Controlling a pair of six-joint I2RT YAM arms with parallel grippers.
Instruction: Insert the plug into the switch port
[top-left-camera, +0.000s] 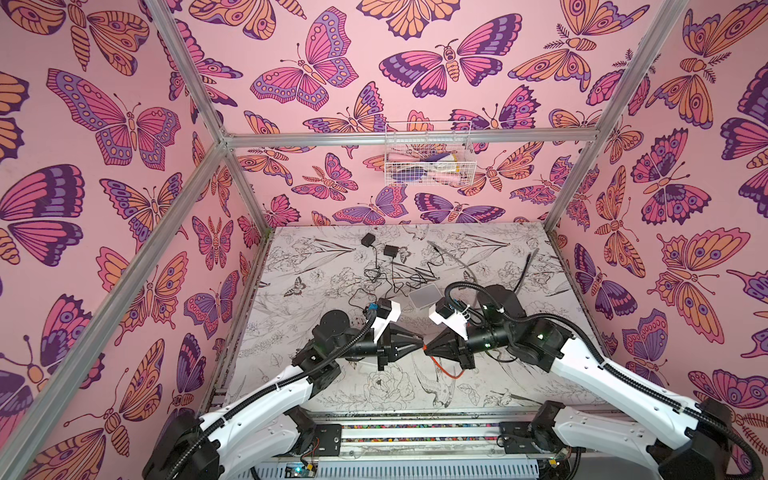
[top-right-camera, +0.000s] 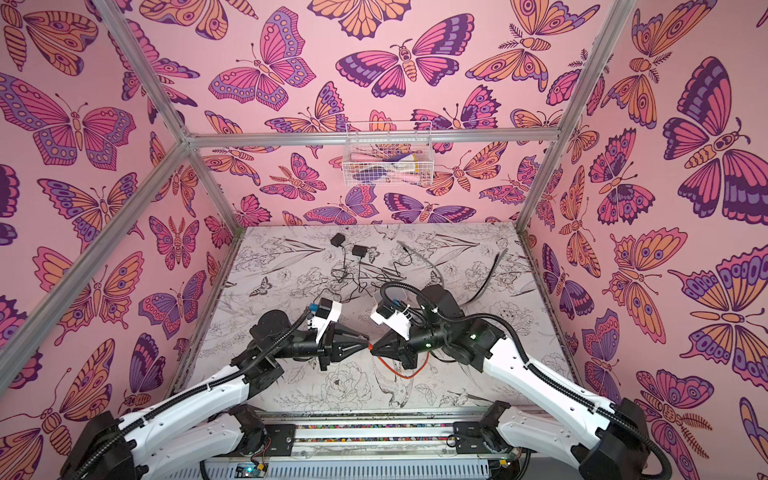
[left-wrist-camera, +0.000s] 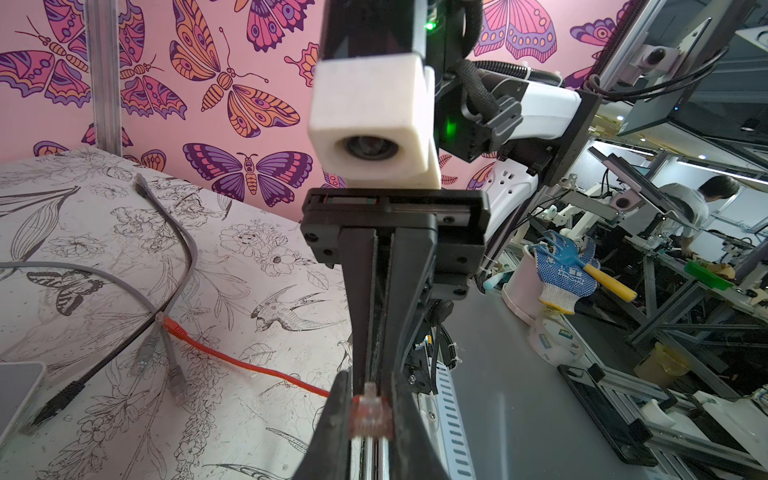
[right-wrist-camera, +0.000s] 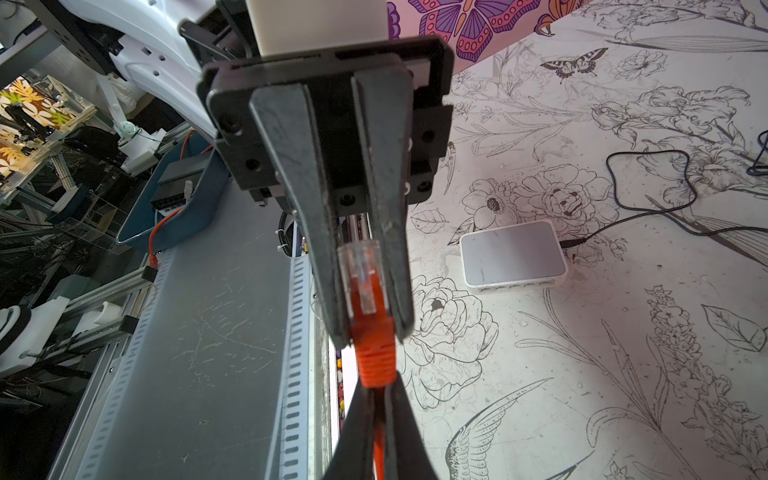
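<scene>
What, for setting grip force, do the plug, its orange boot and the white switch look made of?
The plug looks like clear, glossy hard plastic: you see through it. The boot and cable are matte orange, the boot ribbed, probably soft rubber or PVC. The switch has a smooth white shell with a grey satin top, likely rigid plastic.

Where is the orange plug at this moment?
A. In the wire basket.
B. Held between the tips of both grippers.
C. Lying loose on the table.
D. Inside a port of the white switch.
B: the right wrist view shows the orange plug clamped in the left gripper, its boot pinched by the right gripper, away from the white switch.
</scene>
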